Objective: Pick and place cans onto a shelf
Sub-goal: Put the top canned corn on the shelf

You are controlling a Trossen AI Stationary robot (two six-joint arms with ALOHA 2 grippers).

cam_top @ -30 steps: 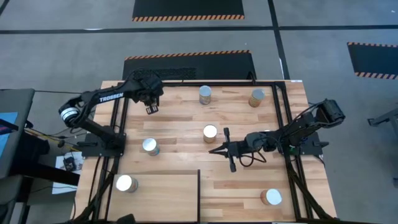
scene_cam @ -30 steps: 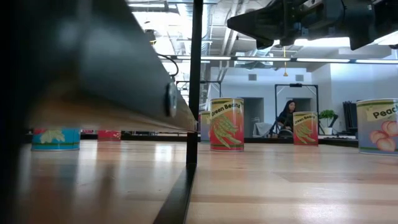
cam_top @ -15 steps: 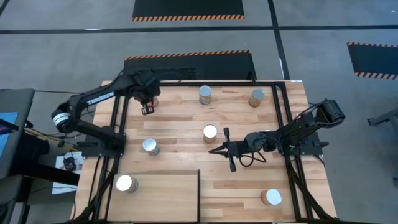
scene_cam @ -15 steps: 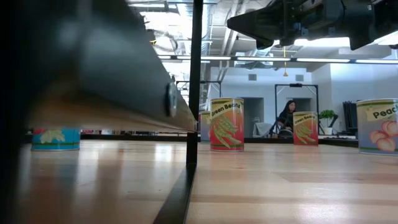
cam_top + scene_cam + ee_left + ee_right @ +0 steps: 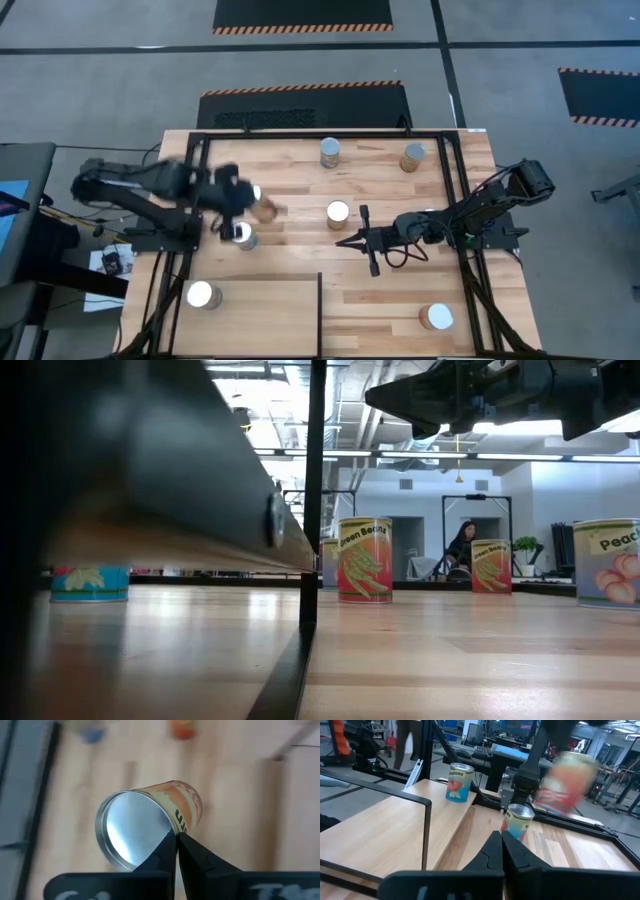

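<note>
My left gripper (image 5: 246, 200) is over the table's left middle, shut on a tan-and-orange can (image 5: 265, 210). The can is in the air and tipped, its silvery top toward the left wrist camera (image 5: 135, 832); it shows blurred in the right wrist view (image 5: 567, 777). Another can (image 5: 240, 235) stands just below it. One can (image 5: 200, 295) stands on the pale plywood shelf (image 5: 265, 315) at the near left. My right gripper (image 5: 342, 242) is shut and empty, level above the table's middle, beside a can (image 5: 338, 212). My left gripper meets the can at the rim of its top (image 5: 169, 829), where the two fingertips (image 5: 187, 845) close together. The can is lifted clear of the table and tilted, its body pointing away from the fingers. How far back it reaches between them cannot be told.
More cans stand at the far edge (image 5: 330, 152) (image 5: 413, 157) and at the near right (image 5: 435, 317). A black frame post (image 5: 315, 490) stands at the shelf's corner. In the low view, a green beans can (image 5: 365, 560) and a peaches can (image 5: 608, 563) stand on the tabletop.
My left gripper has swung from the table's far left corner toward the near edge, fast enough to blur. It now carries a tipped can, lifted clear, over the left middle. My right arm has kept still.
</note>
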